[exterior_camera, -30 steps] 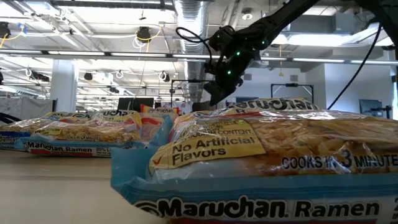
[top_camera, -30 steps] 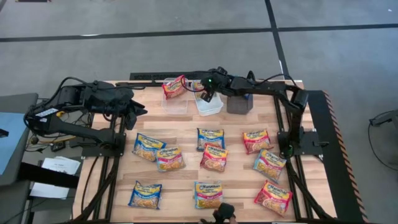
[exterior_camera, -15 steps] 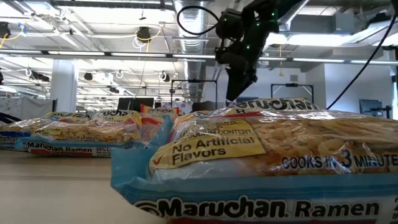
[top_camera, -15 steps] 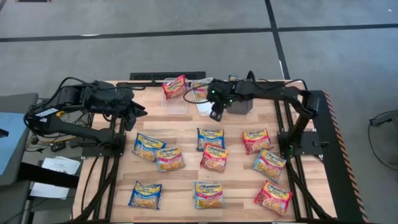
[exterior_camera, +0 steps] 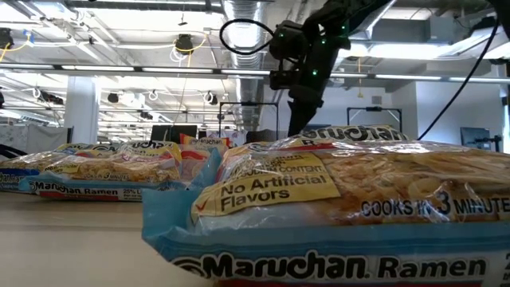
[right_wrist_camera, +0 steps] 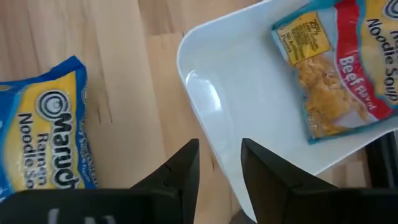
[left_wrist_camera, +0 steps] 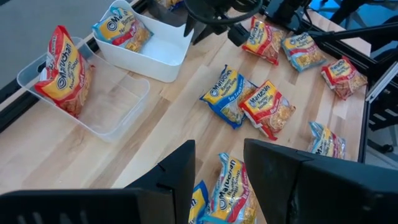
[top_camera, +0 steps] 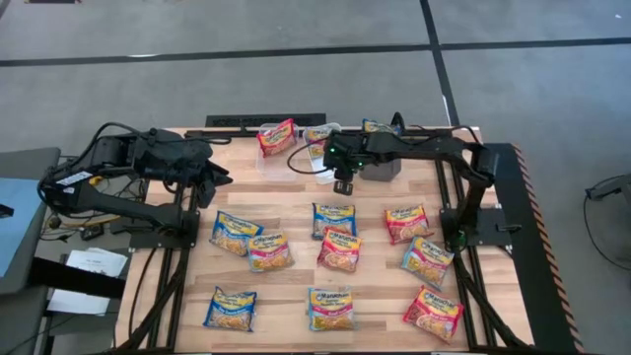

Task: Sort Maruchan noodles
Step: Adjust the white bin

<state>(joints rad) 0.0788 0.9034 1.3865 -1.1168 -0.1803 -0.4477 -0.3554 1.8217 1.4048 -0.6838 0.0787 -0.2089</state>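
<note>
Several Maruchan packets lie flat on the wooden table, among them a blue/yellow one [top_camera: 333,218] and a red one [top_camera: 338,249]. A red packet [top_camera: 276,136] leans in the clear bin [top_camera: 280,166]. A light blue/red packet [right_wrist_camera: 339,68] lies in the white bin [right_wrist_camera: 249,99]. Another packet [top_camera: 375,125] shows at the dark bin [top_camera: 381,166]. My right gripper [top_camera: 342,183] hangs open and empty over the white bin's near rim, fingers pointing down [right_wrist_camera: 219,168]. My left gripper [top_camera: 214,183] waits open at the table's left side [left_wrist_camera: 217,168].
The three bins stand in a row along the far edge. Packets are scattered over the middle and near half of the table, one [exterior_camera: 335,207] close before the low camera. Bare wood [top_camera: 286,197] lies between the bins and the packets.
My right gripper has moved from above the white bin toward the table's near edge and has turned, still pointing down at a slant. A light blue/red packet stays in the white bin.
</note>
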